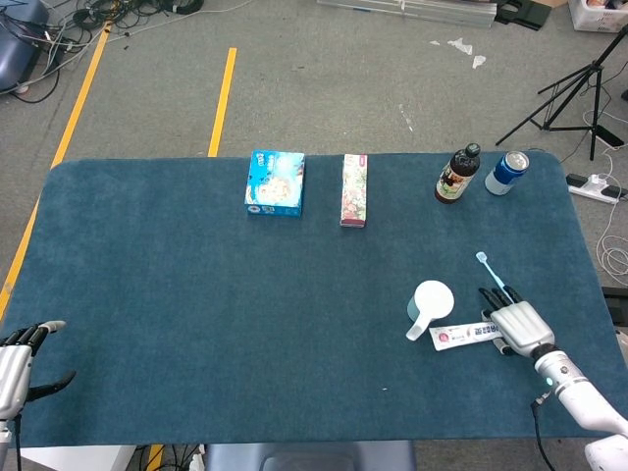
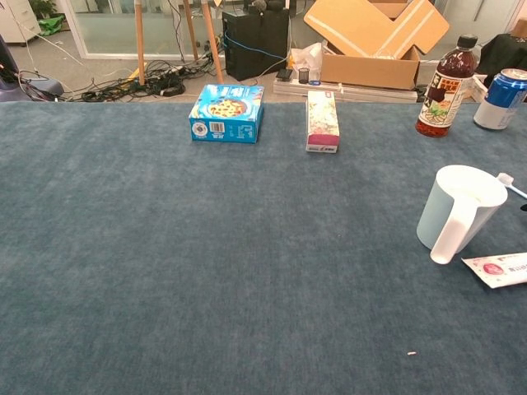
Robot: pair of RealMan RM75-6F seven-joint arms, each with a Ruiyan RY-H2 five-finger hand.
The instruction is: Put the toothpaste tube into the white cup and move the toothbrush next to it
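The white cup stands upright at the table's right, handle toward the front. Just right of it the toothpaste tube lies flat, and my right hand covers and grips its right end, palm down. The light-blue toothbrush lies beyond the cup, its handle running under my right fingertips. My left hand waits at the table's front left corner, fingers apart and holding nothing.
Along the far edge stand a blue box, a pink floral box, a dark bottle and a blue can. The blue table ends close behind my right hand.
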